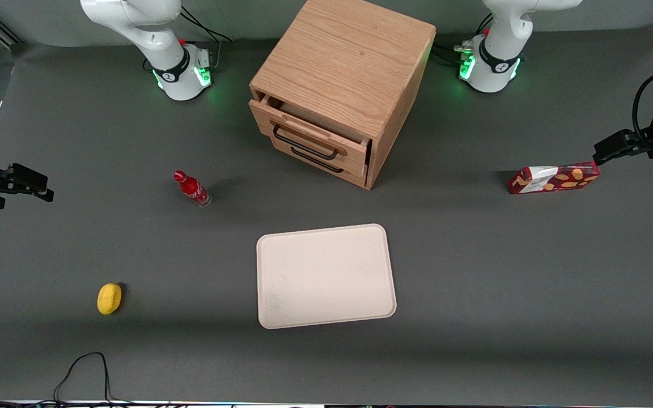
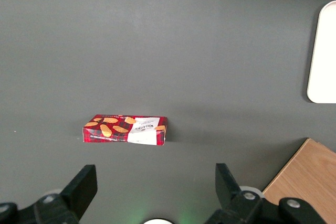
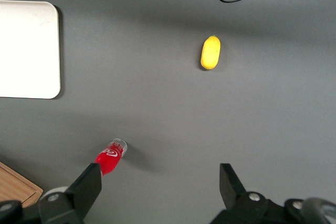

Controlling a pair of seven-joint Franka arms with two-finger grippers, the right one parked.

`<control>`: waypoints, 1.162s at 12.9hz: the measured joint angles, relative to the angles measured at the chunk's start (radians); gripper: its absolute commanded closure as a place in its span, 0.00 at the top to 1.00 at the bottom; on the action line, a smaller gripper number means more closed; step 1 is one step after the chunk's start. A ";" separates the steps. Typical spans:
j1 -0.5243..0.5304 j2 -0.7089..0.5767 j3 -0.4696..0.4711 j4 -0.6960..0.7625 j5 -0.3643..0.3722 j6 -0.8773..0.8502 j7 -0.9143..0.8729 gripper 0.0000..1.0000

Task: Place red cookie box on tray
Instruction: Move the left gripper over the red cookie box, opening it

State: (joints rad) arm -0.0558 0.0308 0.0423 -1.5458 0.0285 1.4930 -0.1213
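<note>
Gripper (image 2: pixel 152 184) is hovering wide open high above the box (image 1: pixel 553 178), lying well apart from the tray (image 1: pixel 325 276); likely light, stiff cardboard, best pinched across its narrow width.

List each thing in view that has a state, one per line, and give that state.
Cookie box: on its long edge on the table, not on the tray, ungripped.
Tray: flat on the table, nothing on it.
Gripper: open, above the table near the cookie box, holding nothing.
Top drawer: partly open.
Lower drawer: shut.
Bottle: capped, upright.
Lemon: lying on the table.
</note>
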 measured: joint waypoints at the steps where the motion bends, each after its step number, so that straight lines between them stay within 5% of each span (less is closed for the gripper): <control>1: -0.001 0.003 0.000 0.001 0.000 0.000 0.000 1.00; 4: -0.002 0.003 0.000 0.007 0.000 -0.004 0.023 1.00; 15: 0.042 -0.082 0.028 -0.059 0.076 -0.052 0.716 1.00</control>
State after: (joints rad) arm -0.0137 -0.0513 0.0703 -1.6046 0.1041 1.4411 0.5951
